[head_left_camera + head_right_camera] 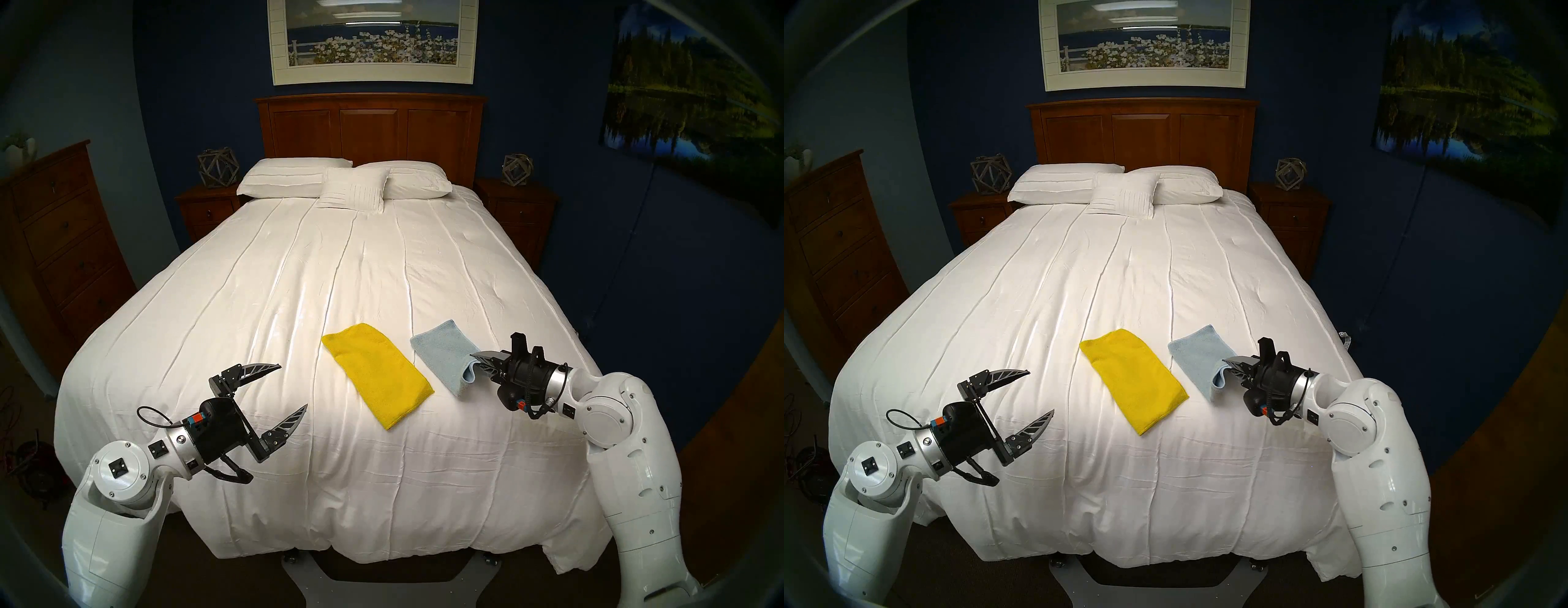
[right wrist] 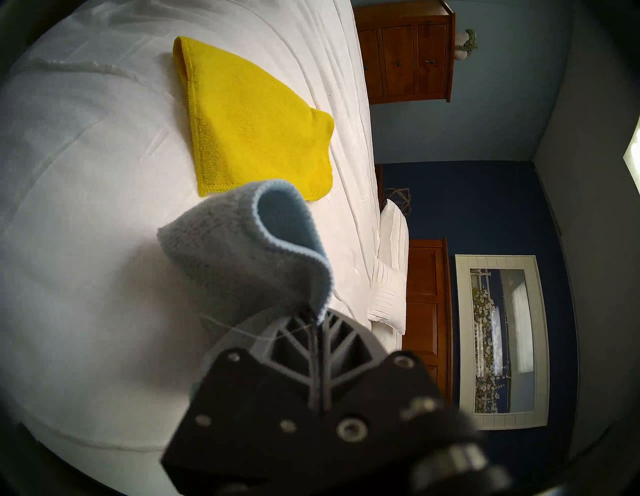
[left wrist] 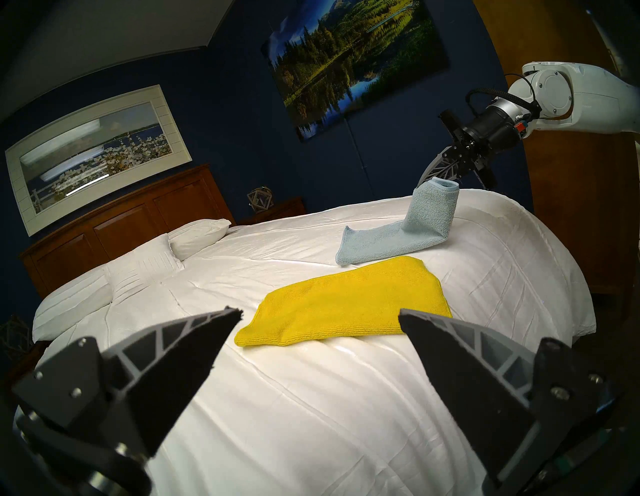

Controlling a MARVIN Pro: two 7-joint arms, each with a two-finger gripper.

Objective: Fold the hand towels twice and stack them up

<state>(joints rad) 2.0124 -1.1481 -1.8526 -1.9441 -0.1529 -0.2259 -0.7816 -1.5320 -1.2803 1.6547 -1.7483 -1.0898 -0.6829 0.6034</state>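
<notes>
Right tool (image 1: 478, 361): clamped tight on near end of blue towel (image 1: 441, 356), lifted off bed (image 1: 254, 297).
Carry end across to far edge, corners matched; yellow towel (image 1: 377, 375) lies folded alongside; left tool (image 1: 292, 388) gapes empty.

**What the views hide or cut off**

The right gripper's (image 1: 477, 361) fingertips are buried in the raised end of the pale blue towel (image 1: 441, 354), so the pinched edge itself cannot be seen; in the right wrist view the gripper body is a dark blur filling the near foreground.

The framed flower picture (image 1: 373, 38) on the far wall loses its top to the head view's edge, and the forest picture (image 1: 695, 106) on the right runs into the dark rim.

The dresser (image 1: 55, 237) at the left is clipped, and the small object on top of it is too dim to identify.

The bed's (image 1: 297, 263) underside is in shadow.
</notes>
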